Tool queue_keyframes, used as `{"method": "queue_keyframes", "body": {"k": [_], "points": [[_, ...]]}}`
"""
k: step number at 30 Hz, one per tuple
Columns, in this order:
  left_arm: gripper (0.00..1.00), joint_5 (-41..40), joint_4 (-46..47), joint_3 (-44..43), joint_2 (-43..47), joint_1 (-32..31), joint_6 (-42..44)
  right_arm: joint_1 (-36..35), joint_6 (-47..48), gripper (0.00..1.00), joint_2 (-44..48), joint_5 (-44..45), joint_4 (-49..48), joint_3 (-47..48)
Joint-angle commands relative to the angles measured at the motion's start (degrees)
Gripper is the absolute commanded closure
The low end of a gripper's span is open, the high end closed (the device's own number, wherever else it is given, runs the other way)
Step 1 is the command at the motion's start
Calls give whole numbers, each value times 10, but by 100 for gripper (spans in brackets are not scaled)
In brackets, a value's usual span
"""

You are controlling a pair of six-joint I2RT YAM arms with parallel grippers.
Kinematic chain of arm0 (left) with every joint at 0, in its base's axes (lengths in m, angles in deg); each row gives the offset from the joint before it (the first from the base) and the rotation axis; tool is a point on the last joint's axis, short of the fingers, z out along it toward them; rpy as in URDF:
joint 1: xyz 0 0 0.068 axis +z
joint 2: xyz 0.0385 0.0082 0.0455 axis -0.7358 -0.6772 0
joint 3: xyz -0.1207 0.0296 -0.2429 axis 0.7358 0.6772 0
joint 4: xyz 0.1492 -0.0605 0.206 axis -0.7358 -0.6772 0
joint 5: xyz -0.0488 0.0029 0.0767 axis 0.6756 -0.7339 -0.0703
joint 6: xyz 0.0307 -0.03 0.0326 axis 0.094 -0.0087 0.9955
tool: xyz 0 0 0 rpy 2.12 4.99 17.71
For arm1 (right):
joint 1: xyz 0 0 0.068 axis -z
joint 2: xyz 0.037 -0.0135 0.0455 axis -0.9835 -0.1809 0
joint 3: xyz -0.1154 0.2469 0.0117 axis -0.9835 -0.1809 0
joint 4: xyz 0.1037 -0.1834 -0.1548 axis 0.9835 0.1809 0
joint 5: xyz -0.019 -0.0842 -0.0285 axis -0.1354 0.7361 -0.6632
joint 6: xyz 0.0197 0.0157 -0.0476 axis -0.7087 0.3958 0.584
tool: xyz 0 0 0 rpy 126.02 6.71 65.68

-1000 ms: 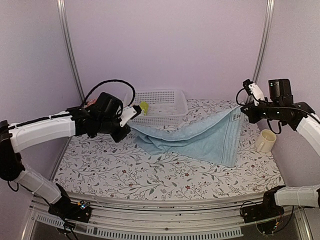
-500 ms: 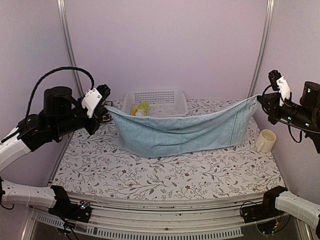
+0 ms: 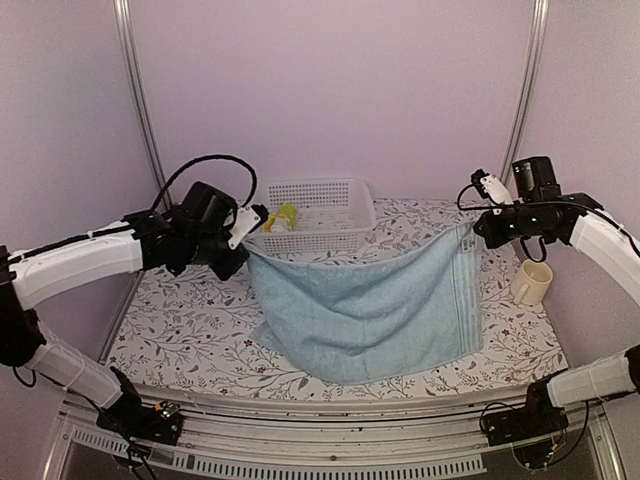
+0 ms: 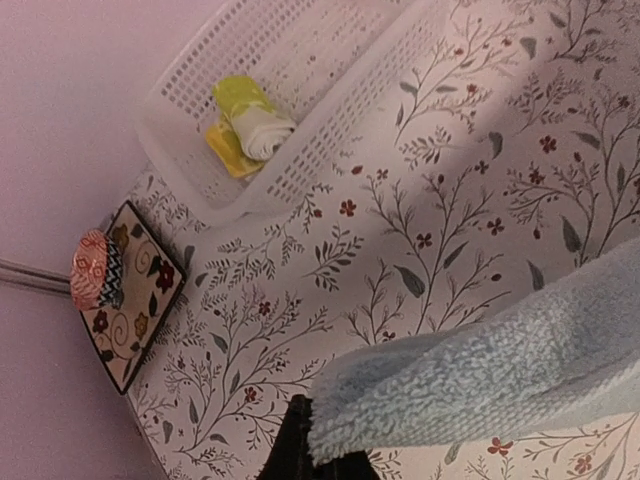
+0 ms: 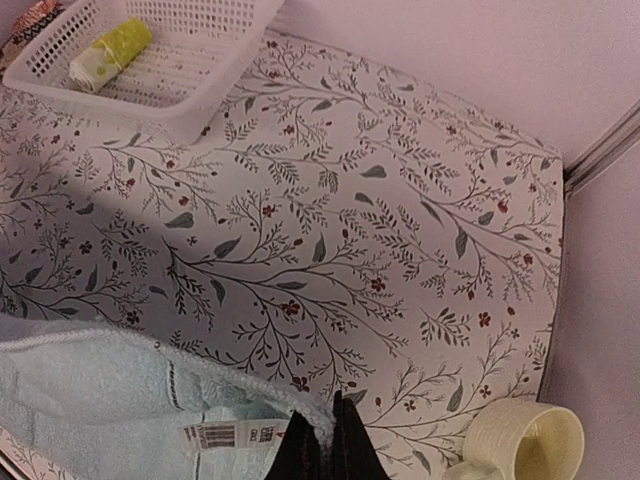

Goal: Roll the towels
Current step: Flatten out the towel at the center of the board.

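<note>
A light blue towel (image 3: 365,315) hangs spread between my two grippers, and its lower edge sags to the table near the front. My left gripper (image 3: 250,240) is shut on its left top corner, where the terry edge (image 4: 480,375) bunches over the dark fingers (image 4: 318,455). My right gripper (image 3: 473,228) is shut on the right top corner, pinching the hem beside a white label (image 5: 225,435); the fingers (image 5: 330,445) show closed on the cloth (image 5: 90,400). A yellow-green towel (image 3: 287,215) lies rolled inside the white basket (image 3: 340,232).
The white basket (image 4: 330,130) stands at the back of the floral-patterned table. A cream cup (image 3: 531,282) stands at the right edge. A dark floral square mat (image 4: 130,300) with a red patterned object (image 4: 95,270) on it lies at the back left.
Both grippers have come inward and down over the last half second, still holding the corners. The blue towel, stretched wide and high half a second ago, now hangs lower and nearer the front edge.
</note>
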Motion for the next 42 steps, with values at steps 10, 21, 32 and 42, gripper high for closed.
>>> {"method": "queue_keyframes", "body": {"k": [10,21,32,42], "points": [[100,-45,-64,-203,-319,59,-81,1,-51,97,-225,156,-1,44],[100,-89,-79,-245,-334,29,-83,30,-64,98,-168,168,-36,39],[100,-173,-175,-165,-181,9,-140,29,-62,98,-43,103,17,9],[100,-221,-333,-163,-64,-64,-247,-29,-87,98,71,93,83,29]]}}
